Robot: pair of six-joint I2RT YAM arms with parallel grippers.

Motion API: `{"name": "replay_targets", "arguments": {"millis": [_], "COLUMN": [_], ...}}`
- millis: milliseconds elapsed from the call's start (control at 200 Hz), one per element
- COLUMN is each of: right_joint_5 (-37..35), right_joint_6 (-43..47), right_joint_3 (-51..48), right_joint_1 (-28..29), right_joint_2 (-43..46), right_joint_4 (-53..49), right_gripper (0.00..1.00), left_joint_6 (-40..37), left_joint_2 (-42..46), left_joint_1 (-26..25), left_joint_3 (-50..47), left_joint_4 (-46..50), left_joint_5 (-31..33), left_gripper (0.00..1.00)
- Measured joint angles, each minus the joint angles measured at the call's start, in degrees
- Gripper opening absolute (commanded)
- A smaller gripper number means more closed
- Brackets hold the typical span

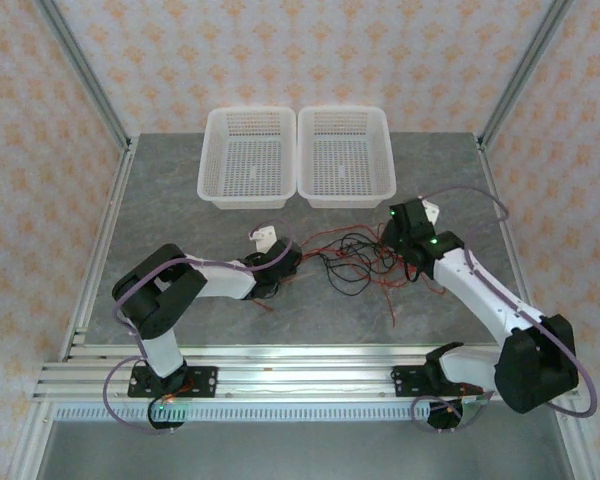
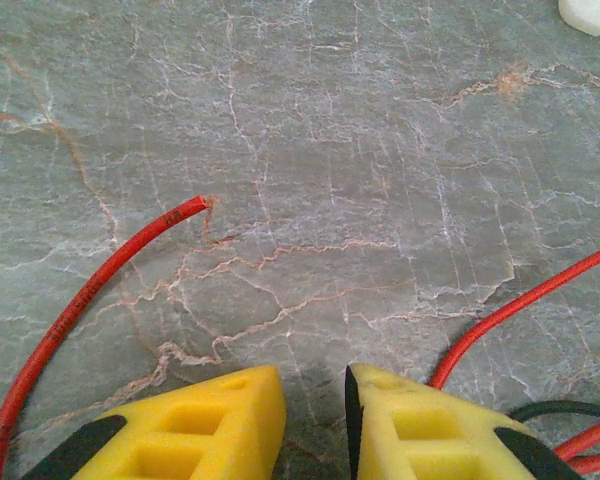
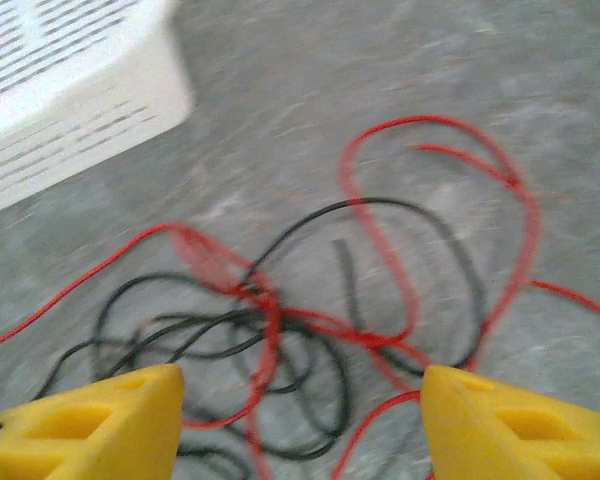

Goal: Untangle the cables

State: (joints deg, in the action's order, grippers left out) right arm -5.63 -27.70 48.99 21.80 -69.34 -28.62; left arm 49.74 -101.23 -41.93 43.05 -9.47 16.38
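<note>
A flat grey marble-patterned table (image 1: 180, 200) carries everything. At its far edge two rectangular white perforated plastic baskets sit side by side, the left basket (image 1: 248, 157) just beside the right basket (image 1: 346, 155). Nearer, mid-table, lies a loose tangle of thin red and black cables (image 1: 355, 262), strands curling outward on the stone.

Left white basket (image 1: 248, 110) and right white basket (image 1: 342, 109) stand side by side at the grey marbled surface's (image 1: 180, 215) far edge.
</note>
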Motion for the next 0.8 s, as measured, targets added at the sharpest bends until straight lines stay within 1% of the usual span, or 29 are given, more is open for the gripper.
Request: {"name": "replay_targets", "arguments": {"millis": [95, 200, 325, 415, 485, 511, 561, 666, 721, 801], "right_joint_5": [1.18, 1.16, 0.94, -0.46, -2.47, -3.45, -5.53, -10.64, -13.2, -16.09], "right_joint_6": [1.05, 2.4, 4.04, 5.18, 5.55, 5.88, 5.84, 6.49, 6.71, 7.1], "right_joint_3": [1.11, 1.95, 2.95, 4.24, 4.92, 5.05, 5.18, 5.2, 5.2, 5.18], "right_joint_1": [1.03, 1.03, 1.03, 1.03, 1.03, 1.03, 1.03, 1.03, 0.98, 0.57], "right_joint_2": [-2.82, -7.54, -12.7, -15.96, -17.92, -18.56, -19.58, -20.94, -21.16, -21.09], "right_joint_4": [0.31, 0.72, 1.51, 2.58, 3.96, 4.46, 5.46, 7.69, 9.03, 11.45], "right_gripper": [0.64, 0.61, 0.55, 0.48, 0.41, 0.39, 0.34, 0.25, 0.16, 0.07], "left_joint_6": [0.0, 0.17, 0.42, 1.01, 1.38, 1.57, 1.75, 2.58, 2.93, 3.19], "left_joint_2": [0.02, 0.02, 0.02, 0.0, 0.0, 0.0, -0.04, -0.28, -0.63, -1.03], "left_joint_1": [0.04, 0.04, 0.13, 0.31, 0.35, 0.35, 0.37, 0.37, 0.37, 0.37], "left_joint_3": [0.0, 0.0, 0.0, 0.0, -0.02, -0.04, -0.09, -0.09, -0.09, -0.09], "left_joint_4": [0.15, 0.2, 0.48, 0.9, 1.16, 1.27, 1.46, 1.2, 1.16, 0.98], "left_joint_5": [-0.02, -0.02, 0.13, 0.33, 0.55, 0.66, 0.85, 1.01, 1.14, 1.22], "left_gripper": [0.3, 0.3, 0.25, 0.19, 0.15, 0.12, 0.0, 0.0, 0.0, 0.0]}}
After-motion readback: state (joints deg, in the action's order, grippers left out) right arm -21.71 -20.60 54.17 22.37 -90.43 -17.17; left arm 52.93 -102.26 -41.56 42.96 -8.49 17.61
